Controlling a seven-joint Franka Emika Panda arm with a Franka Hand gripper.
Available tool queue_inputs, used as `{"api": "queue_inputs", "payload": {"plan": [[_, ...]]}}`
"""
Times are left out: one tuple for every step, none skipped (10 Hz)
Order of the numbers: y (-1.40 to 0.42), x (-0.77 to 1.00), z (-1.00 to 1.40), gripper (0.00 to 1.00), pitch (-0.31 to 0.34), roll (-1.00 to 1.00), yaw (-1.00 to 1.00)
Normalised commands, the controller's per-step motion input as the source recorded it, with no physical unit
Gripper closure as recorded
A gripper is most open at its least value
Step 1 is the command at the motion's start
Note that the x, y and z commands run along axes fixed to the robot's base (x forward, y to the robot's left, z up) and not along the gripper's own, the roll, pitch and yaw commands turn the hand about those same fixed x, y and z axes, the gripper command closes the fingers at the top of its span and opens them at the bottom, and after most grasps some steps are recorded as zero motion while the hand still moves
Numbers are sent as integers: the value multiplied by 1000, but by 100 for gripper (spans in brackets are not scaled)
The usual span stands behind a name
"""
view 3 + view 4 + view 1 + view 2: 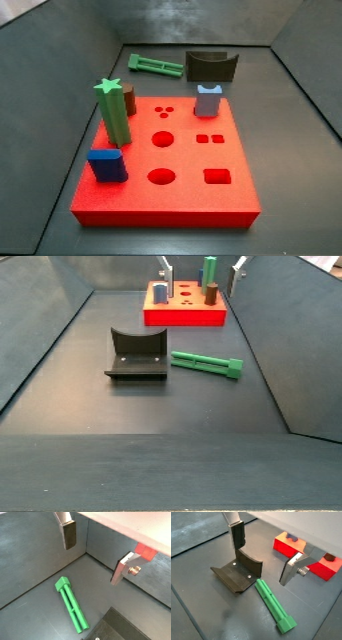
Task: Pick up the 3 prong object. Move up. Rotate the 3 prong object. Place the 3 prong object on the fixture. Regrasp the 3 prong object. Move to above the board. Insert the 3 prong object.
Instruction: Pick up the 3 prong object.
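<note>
The 3 prong object [72, 605] is a slender green piece lying flat on the dark floor, seen in both wrist views [275, 606] and both side views [156, 66] [206, 363]. It lies right beside the fixture [238, 574] [138, 353], a dark block with a curved notch. The red board [201, 160] [186, 314] shows round, square and three-dot holes. My gripper [93, 554] [264, 554] hangs open and empty well above the floor, over the fixture and the green piece. In a side view only its fingertips [166, 270] show, near the board.
On the board stand a green star-topped post [112, 112], a blue block [107, 165] and a grey-blue peg [209, 100]. Grey walls [54, 316] close in the floor on the sides and at the back.
</note>
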Motion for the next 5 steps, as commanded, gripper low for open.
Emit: {"api": "queue_inputs", "payload": {"plan": [[0, 0, -109, 0, 66, 119, 66], [251, 0, -226, 0, 0, 57, 446], [83, 0, -546, 0, -19, 63, 946], [97, -3, -683, 0, -46, 31, 1000], [86, -91, -734, 0, -97, 79, 994]]}}
